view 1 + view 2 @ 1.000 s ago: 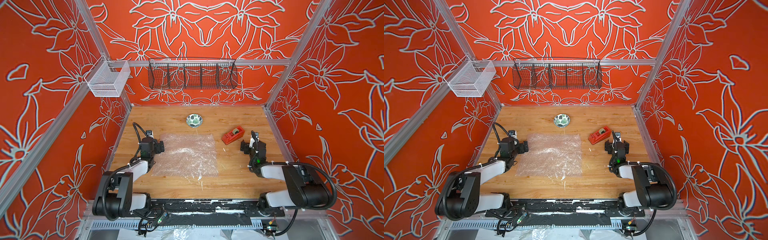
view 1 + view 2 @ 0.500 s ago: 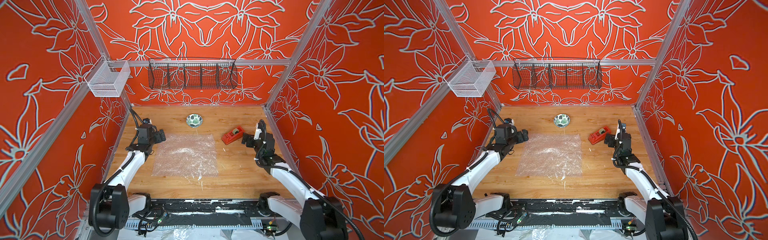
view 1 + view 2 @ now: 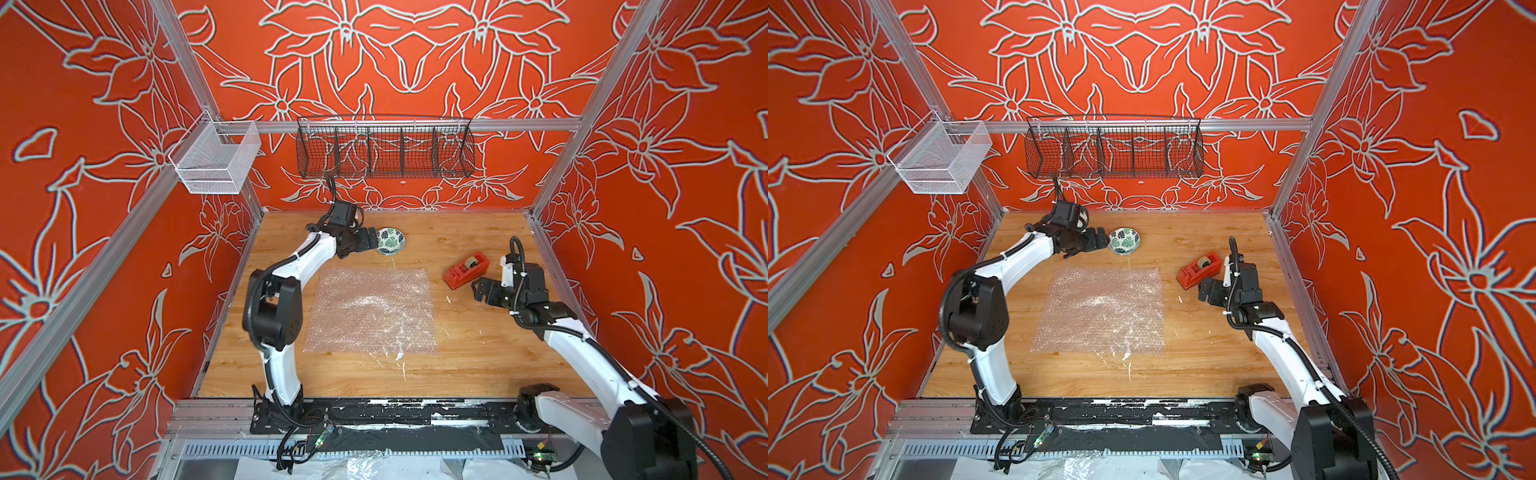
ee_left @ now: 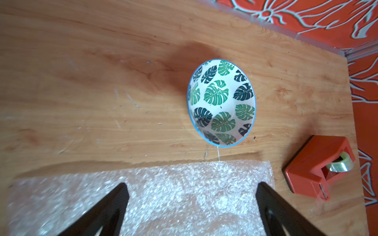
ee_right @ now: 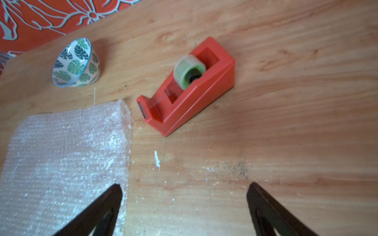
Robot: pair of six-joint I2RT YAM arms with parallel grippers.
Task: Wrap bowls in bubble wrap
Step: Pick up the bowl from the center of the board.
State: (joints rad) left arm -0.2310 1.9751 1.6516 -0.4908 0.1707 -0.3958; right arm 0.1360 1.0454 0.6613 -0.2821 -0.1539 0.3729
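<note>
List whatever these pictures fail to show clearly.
- Bowl: its edge nearest the left gripper is covered by that gripper in a top view.
- Bubble wrap: near part cut off by the left wrist picture's edge and partly hidden behind the fingers.
- Tape dispenser: tape's loose end blurred in the right wrist view, too small in both top views.

one bowl (image 3: 390,241), one bubble wrap (image 3: 370,309), one tape dispenser (image 3: 463,270)

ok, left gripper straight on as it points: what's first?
Probably the leaf-print bowl: the open left gripper points at it, not touching. Height is unclear, so it might pass above.
</note>
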